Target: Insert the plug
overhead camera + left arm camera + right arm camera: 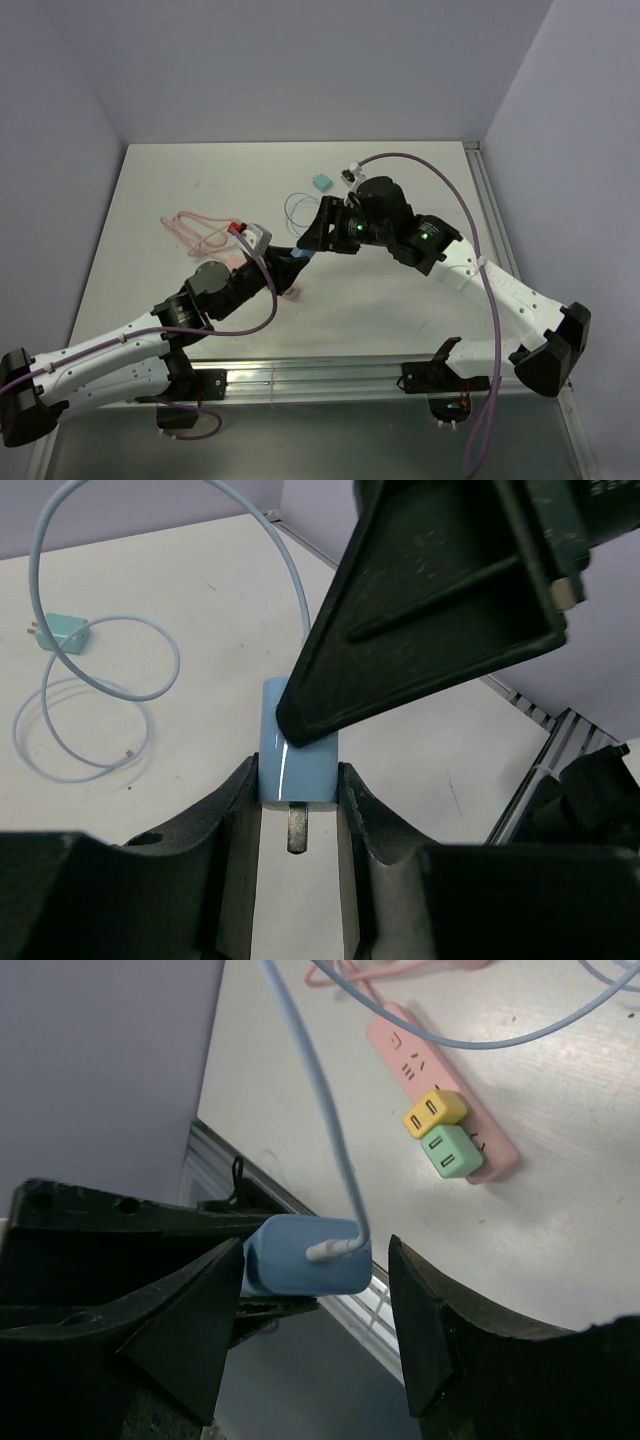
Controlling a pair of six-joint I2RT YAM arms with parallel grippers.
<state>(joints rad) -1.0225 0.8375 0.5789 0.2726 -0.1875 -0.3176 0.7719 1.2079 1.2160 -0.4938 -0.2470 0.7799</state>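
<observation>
White surface (180, 180) carries everything, and your two arms meet over its middle. Pink power strip (478, 1125) lies on it near the plug, with a yellow adapter (435, 1112) and a green adapter (452, 1150) seated side by side. Your left fingers (232, 815) clamp the blue plug (298, 765) by its sides, its prong (296, 830) pointing back toward that wrist. Your right fingers (425, 1320) stand spread around the plug, one touching, one just apart.
</observation>
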